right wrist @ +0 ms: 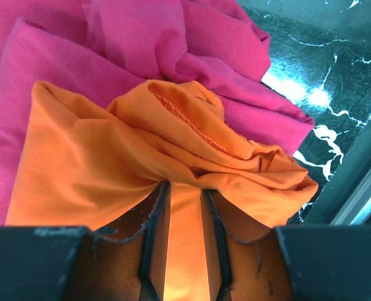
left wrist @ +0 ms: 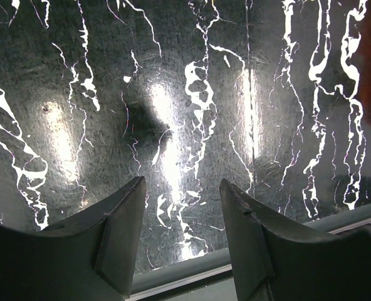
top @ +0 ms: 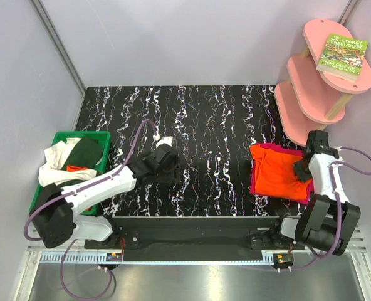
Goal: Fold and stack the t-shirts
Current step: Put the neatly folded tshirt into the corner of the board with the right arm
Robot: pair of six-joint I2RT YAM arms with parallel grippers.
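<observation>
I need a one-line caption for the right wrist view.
Right gripper part open over the orange shirt, which lies on the pink shirt.

Your left arm [top: 101, 185] reaches out low toward the middle. Its left claw [left wrist: 182, 185] is spread apart and holds nothing. Your right arm [top: 328, 182] is bent up on the right. The right claw [right wrist: 184, 188] has its fingers close together with the orange t-shirt [right wrist: 98, 169] between them. You can't tell if it pinches.

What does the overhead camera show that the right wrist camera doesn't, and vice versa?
Only overhead: the green bin of white and dark green shirts, the left claw, the pink shelf with a book. Only right wrist: orange cloth close up beneath the right claw. Both: the orange t-shirt lying on the magenta t-shirt, on the black marbled table.
</observation>
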